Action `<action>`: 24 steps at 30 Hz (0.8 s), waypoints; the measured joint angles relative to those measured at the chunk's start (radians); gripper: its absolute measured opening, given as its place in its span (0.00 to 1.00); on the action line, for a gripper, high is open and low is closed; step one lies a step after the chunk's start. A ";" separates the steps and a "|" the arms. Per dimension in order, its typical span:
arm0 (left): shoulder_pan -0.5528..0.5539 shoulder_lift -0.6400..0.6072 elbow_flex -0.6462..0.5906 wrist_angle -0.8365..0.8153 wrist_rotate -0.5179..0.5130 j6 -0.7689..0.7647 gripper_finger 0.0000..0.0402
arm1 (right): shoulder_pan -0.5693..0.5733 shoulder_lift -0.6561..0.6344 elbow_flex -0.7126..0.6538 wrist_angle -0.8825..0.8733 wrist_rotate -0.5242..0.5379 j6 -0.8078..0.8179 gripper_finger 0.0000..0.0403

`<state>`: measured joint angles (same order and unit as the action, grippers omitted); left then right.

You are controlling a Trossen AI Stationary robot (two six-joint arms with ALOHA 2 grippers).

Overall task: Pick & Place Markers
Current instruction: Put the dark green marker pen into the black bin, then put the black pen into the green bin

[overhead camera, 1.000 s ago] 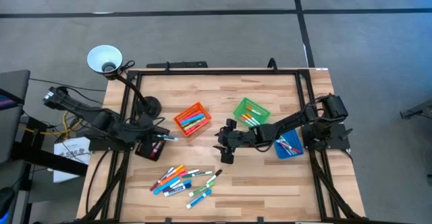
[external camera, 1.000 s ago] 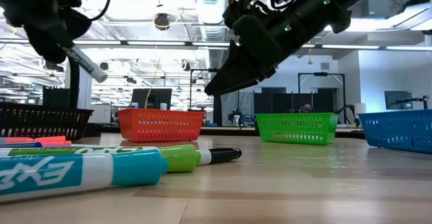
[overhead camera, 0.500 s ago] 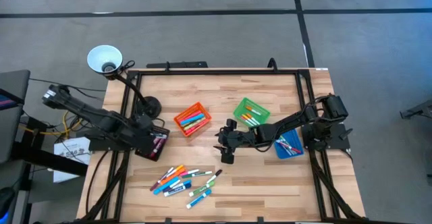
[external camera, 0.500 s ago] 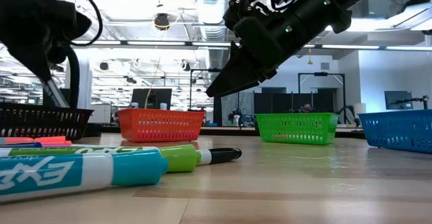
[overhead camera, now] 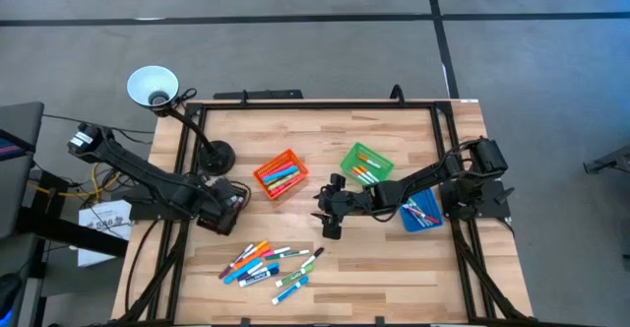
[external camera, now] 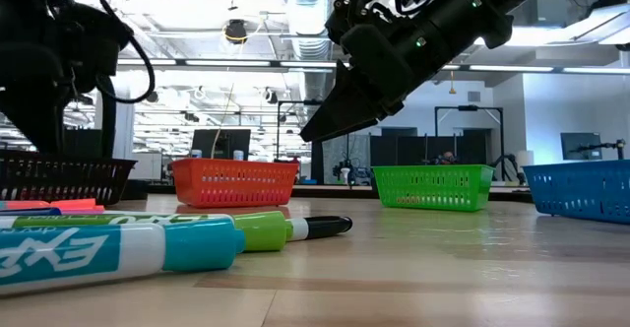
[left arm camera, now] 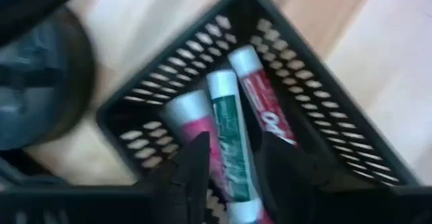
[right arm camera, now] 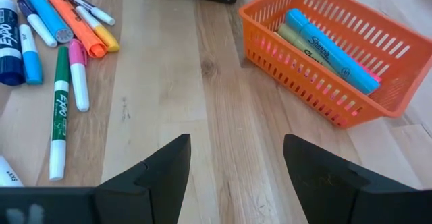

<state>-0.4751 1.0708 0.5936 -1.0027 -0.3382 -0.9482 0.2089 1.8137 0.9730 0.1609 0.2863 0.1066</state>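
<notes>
Counter (overhead camera: 374, 268): I see the loose markers (overhead camera: 264, 265) piled near its front edge, well apart from all four bins; a careless sweep could roll some off.
Right arm: it hangs over the middle of the counter, and my worry is that it crosses paths with the left arm when both head for the pile.
Black bin (overhead camera: 222, 212): it sits at the left side with several markers (left arm camera: 233, 126) lying inside; a fast lift could catch the rim and drag it.
Left claw (left arm camera: 233, 166): low over the black bin, fingers parted and holding nothing that I can see; the green marker lies right between the tips and could snag.
Right claw (right arm camera: 236, 158): open, empty, above bare wood beside the orange bin (right arm camera: 337, 55).
</notes>
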 joint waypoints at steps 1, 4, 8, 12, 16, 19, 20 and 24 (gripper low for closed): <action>0.000 0.007 0.000 0.022 0.024 0.000 0.34 | 0.000 0.000 0.000 0.000 -0.001 0.000 0.57; 0.000 0.011 0.000 0.085 0.080 0.000 0.36 | 0.000 0.000 0.000 0.004 -0.002 0.000 0.57; 0.000 0.004 0.010 0.099 0.087 0.000 0.38 | -0.001 0.000 0.000 0.005 -0.055 0.001 0.57; 0.000 -0.007 0.055 0.122 0.083 0.000 0.37 | 0.000 0.000 0.000 0.011 -0.226 0.001 0.57; 0.000 -0.012 0.127 0.164 0.064 0.001 0.35 | 0.012 0.000 0.000 0.012 -0.360 -0.035 0.57; -0.004 -0.012 0.150 0.265 0.002 0.059 0.34 | 0.042 0.019 0.001 0.056 -0.389 -0.060 0.57; -0.004 -0.012 0.150 0.315 -0.022 0.095 0.33 | 0.055 0.028 0.001 0.071 -0.391 -0.061 0.57; -0.004 -0.008 0.131 0.551 -0.101 0.232 0.32 | 0.111 0.097 0.000 0.157 -0.392 -0.095 0.57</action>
<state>-0.4789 1.0630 0.7250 -0.4518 -0.4394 -0.7161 0.3194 1.9107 0.9733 0.3175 -0.1059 0.0120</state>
